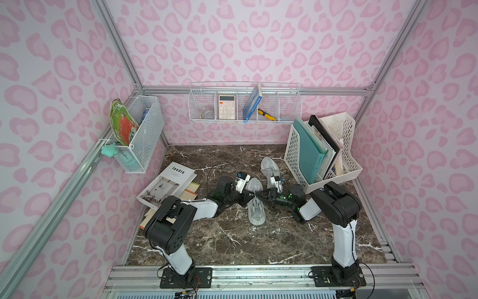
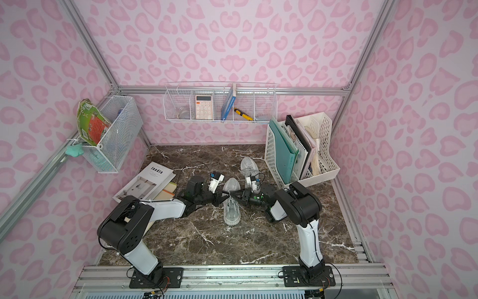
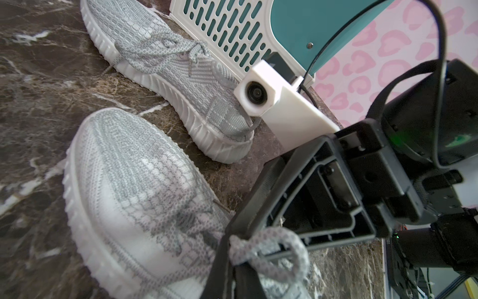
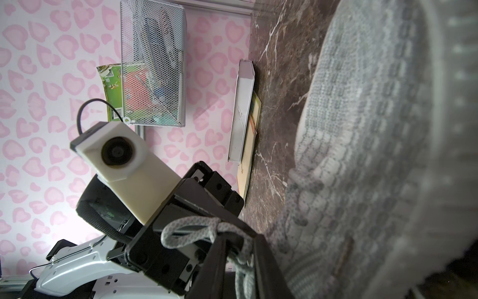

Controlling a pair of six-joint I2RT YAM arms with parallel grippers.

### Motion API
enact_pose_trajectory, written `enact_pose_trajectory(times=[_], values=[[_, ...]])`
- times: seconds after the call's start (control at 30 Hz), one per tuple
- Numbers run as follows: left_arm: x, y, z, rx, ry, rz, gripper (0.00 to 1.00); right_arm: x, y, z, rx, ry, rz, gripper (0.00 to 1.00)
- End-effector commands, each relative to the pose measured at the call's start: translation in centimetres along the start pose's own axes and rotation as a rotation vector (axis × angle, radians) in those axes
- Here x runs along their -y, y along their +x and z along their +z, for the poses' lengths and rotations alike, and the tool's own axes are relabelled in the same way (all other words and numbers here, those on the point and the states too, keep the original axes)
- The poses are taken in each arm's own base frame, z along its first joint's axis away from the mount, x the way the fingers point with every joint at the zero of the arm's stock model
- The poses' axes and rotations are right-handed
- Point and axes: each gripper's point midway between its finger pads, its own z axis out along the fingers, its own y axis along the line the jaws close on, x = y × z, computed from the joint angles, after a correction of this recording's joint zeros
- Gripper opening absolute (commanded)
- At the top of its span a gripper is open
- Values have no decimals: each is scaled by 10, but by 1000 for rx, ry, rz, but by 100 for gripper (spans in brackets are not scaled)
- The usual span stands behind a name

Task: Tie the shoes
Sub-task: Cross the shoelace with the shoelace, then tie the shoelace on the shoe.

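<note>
Two light grey knit shoes lie on the dark marble table. The near shoe [image 1: 254, 211] [image 2: 231, 209] is in the middle, and the far shoe [image 1: 269, 165] [image 2: 248, 165] sits behind it to the right. Both grippers meet tip to tip above the near shoe's laces. My left gripper [image 1: 251, 194] [image 3: 230, 248] is shut on a lace, and a loop of that lace [image 3: 292, 243] curls out past its tips. My right gripper [image 1: 259, 194] [image 4: 239, 243] is closing on a lace strand [image 4: 243, 261] running between its fingers. The far shoe's laces [image 3: 165, 49] lie bunched on its top.
A white file rack [image 1: 323, 152] with folders stands at the back right, close to the far shoe. A magazine [image 1: 168, 183] on stacked books lies at the left. Wire baskets hang on the back wall [image 1: 244, 103] and left wall [image 1: 139, 134].
</note>
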Motion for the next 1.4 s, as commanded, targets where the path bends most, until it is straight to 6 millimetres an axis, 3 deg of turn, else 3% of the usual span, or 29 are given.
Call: enact_pose_trajectory(times=[0.0,0.3,0.53,0.87,1.37], values=[[15,-18,-1,61,61,33,0,-15,2,1,-6,-56,-32,17],[12,-15,1,56,52,16,0,-15,1,0,4,-55,-32,0],[7,-11,2,42,26,12,1,-15,-4,-4,17,-51,-50,0],[-2,-5,0,27,-3,1,19,-7,-8,-7,19,-20,-85,0],[-9,0,-13,26,-29,7,34,-1,-15,-9,24,24,-117,0]])
